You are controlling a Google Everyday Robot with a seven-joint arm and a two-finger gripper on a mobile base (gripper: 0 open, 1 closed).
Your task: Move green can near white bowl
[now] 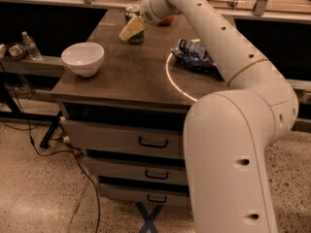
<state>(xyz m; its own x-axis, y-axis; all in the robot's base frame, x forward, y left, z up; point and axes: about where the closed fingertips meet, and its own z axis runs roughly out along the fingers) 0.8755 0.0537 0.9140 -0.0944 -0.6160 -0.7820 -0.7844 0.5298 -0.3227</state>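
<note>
The green can (pixel 131 12) stands upright near the far edge of the brown table top (pixel 121 76), left of centre. My gripper (pixel 131 29) reaches in from the upper right and sits right in front of the can, covering its middle; only the can's top and bottom show. The white bowl (pixel 83 58) stands on the table's near left corner, well apart from the can and gripper.
A crumpled blue chip bag (pixel 193 53) lies on the right side of the table. A red round thing (pixel 168 20) sits behind my arm. A water bottle (pixel 31 45) stands on a shelf to the left. Drawers (pixel 153 142) are below, cables (pixel 73 154) on the floor.
</note>
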